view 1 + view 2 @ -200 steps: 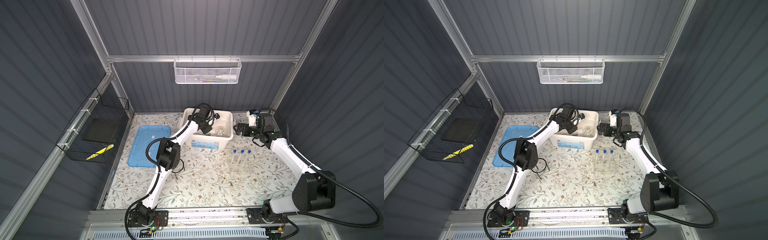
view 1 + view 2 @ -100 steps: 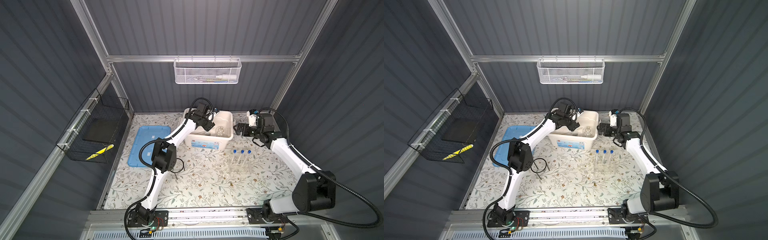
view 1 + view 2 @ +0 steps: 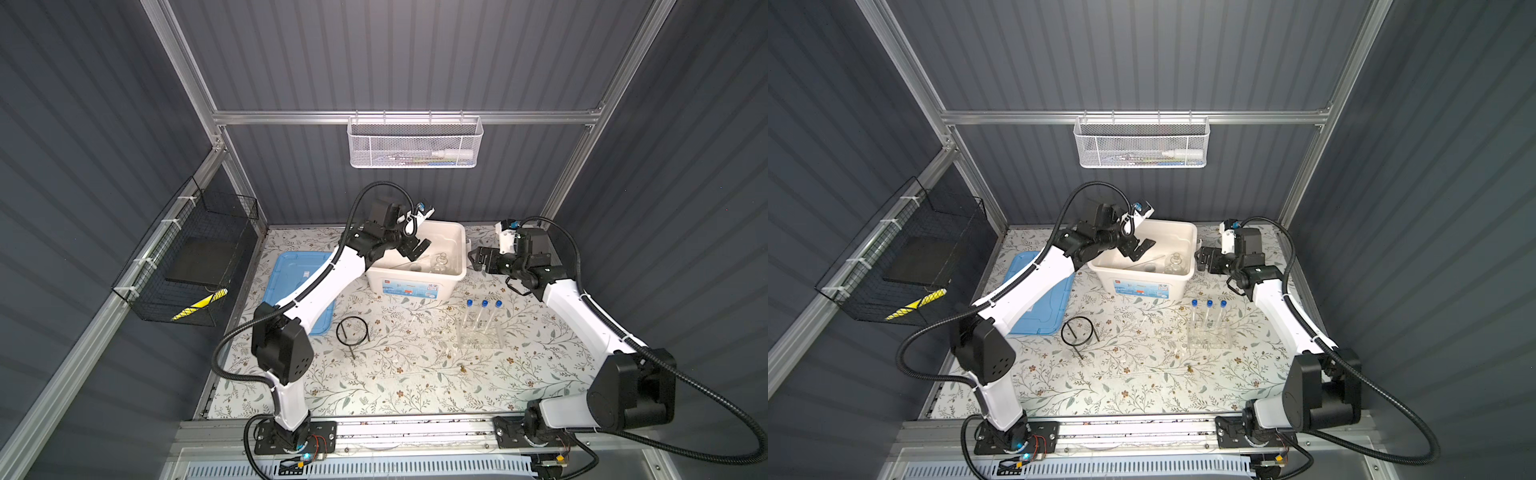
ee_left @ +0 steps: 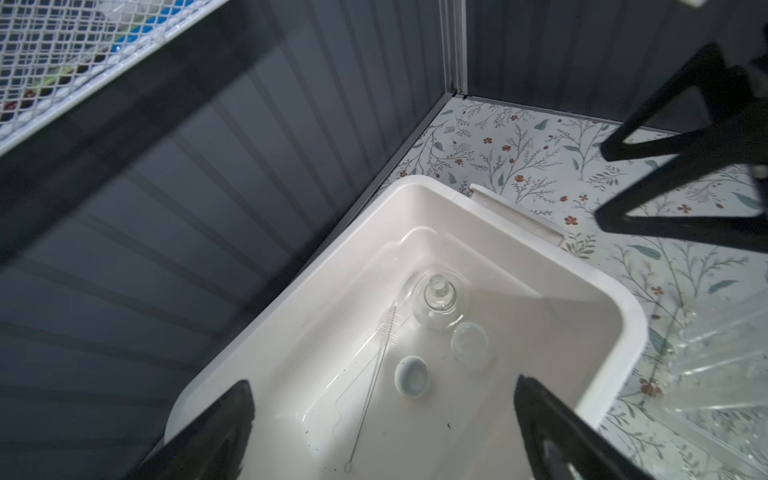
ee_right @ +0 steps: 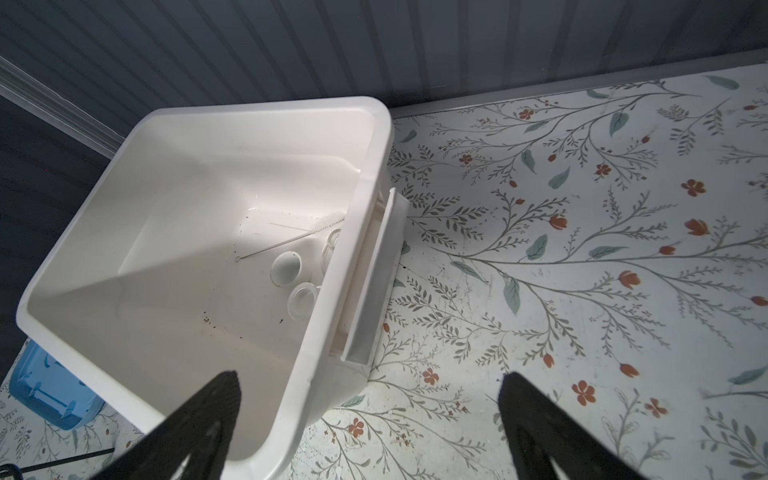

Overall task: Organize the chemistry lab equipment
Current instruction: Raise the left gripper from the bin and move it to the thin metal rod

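Observation:
My left gripper (image 3: 415, 249) (image 3: 1138, 249) (image 4: 384, 384) hangs open and empty over the white bin (image 3: 409, 286) (image 4: 615, 299). On the bin's floor lie a small clear flask (image 4: 438, 301), a clear beaker (image 4: 469, 343), a tiny white dish (image 4: 411, 376) and a thin wire brush (image 4: 374, 382). My right gripper (image 3: 478, 259) (image 5: 370, 386) stands open beside the bin's right wall, holding nothing. Three blue-capped test tubes (image 3: 484, 309) stand in the clear rack (image 3: 478, 336) on the mat. The black ring tripod (image 3: 353, 330) stands to the left of the middle.
A blue lid (image 3: 295, 274) lies flat to the left of the bin, partly under my left arm. A black wire basket (image 3: 195, 257) hangs on the left wall. A white mesh basket (image 3: 415, 143) hangs on the back rail. A small brown speck (image 3: 462, 368) lies in front of the rack.
My left gripper has opened and risen from inside the bin to above its rim, with the elbow swinging left. The right arm has not moved.

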{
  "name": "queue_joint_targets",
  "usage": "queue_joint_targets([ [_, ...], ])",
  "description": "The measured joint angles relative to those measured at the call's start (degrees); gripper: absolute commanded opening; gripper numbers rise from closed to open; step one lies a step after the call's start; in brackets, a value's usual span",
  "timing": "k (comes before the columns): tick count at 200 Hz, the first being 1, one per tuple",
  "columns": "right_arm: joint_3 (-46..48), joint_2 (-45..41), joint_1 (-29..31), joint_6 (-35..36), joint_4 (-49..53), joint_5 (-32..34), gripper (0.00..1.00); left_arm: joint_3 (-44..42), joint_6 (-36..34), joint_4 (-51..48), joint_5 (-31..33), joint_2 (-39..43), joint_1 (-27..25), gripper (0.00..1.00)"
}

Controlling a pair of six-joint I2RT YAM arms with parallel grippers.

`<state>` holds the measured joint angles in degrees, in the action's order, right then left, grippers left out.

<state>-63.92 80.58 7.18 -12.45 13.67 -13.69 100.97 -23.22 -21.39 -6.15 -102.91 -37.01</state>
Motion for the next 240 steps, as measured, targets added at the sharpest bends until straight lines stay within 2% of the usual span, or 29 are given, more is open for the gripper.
queue_joint_targets([
  [52, 0.20, -0.70, -0.02, -0.44, -0.02, 0.04, 0.99, -13.07, -1.92, -1.62, 0.68, 9.62, -9.49, 0.99],
  [96, 0.74, -1.75, 0.00, -0.74, 0.00, 0.04, 0.99, -25.88, -1.09, -3.72, -0.17, 14.21, -12.72, 1.00],
  [124, 0.74, -1.99, 0.00, -1.29, 0.00, 0.00, 0.98, -29.99, 0.26, -5.88, -2.19, 14.23, -14.53, 0.96],
  [147, 0.76, -2.01, -0.02, -1.75, 0.00, 0.00, 0.99, -32.61, 0.87, -7.56, -2.80, 13.84, -16.92, 0.88],
  [240, 0.92, -2.01, -0.02, -2.14, 0.02, 0.04, 0.98, -32.89, 1.46, -12.57, -2.60, 2.73, -24.65, 0.71],
])
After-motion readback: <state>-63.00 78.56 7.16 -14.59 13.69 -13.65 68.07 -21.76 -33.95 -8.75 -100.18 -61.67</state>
